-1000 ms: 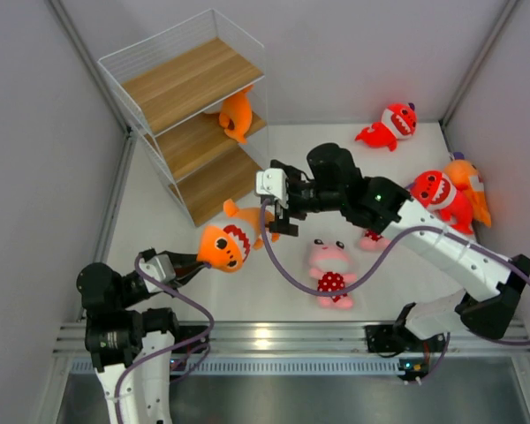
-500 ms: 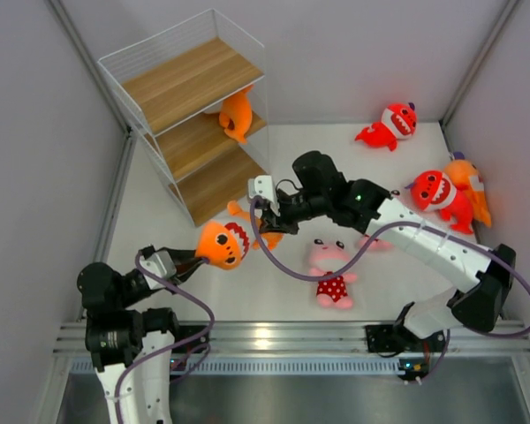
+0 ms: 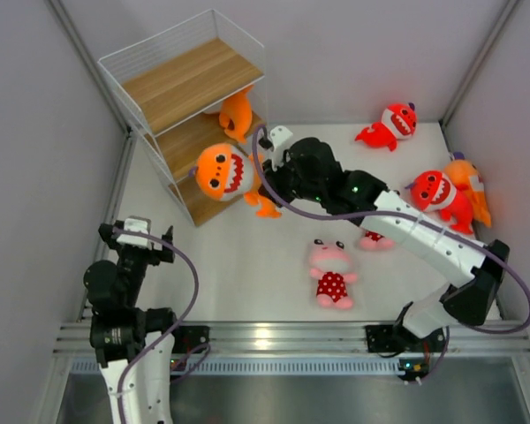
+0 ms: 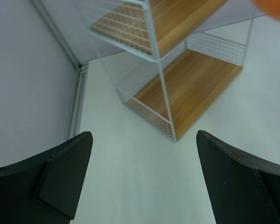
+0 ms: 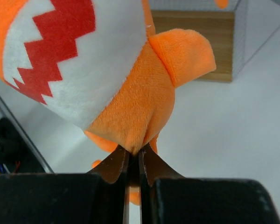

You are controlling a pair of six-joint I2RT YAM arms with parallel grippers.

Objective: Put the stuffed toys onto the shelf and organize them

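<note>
Nearest, the left gripper (image 4: 142, 140) hangs spread wide, holding nothing. Further out, a pink toy (image 3: 331, 269) lies on the table (image 3: 247, 274). Beyond it, the right gripper (image 5: 134, 154) pinches an orange shark (image 3: 219, 172) (by a plush fold) at the front of the shelf (image 3: 190, 84), whose middle board carries a second shark (image 3: 237, 113).

No legible text or labels

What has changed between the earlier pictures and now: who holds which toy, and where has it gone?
The left gripper let go of the orange shark and drew back, open. The right gripper took hold of it and turned it at the front of the shelf. The second orange shark on the shelf, the pink toy and the far red shark stayed put.
</note>
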